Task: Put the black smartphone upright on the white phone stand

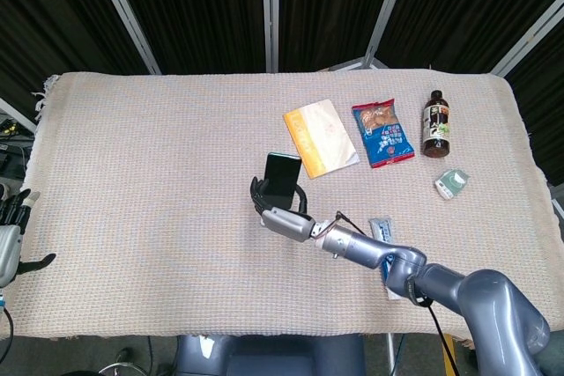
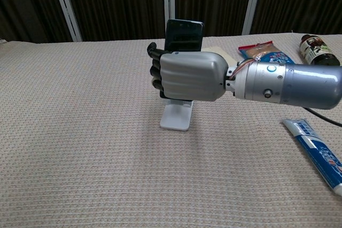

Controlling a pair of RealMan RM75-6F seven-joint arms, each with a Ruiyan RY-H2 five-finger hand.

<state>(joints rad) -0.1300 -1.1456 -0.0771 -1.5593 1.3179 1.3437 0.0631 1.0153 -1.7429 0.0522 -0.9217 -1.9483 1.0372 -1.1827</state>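
The black smartphone (image 1: 283,176) (image 2: 183,34) stands upright over the white phone stand (image 2: 177,116), whose base rests on the cloth. My right hand (image 1: 277,212) (image 2: 186,76) wraps around the phone's lower half, fingers curled on its left edge. The hand hides where the phone meets the stand, so I cannot tell whether it sits in the cradle. In the head view the stand is hidden behind the hand. My left hand (image 1: 11,233) hangs at the far left edge, off the table, fingers apart and holding nothing.
A toothpaste tube (image 2: 316,155) (image 1: 386,253) lies right of the stand. Behind are a yellow booklet (image 1: 321,137), a blue snack bag (image 1: 383,133), a dark bottle (image 1: 436,124) and a small green-white packet (image 1: 451,183). The woven cloth (image 1: 150,165) covers the table.
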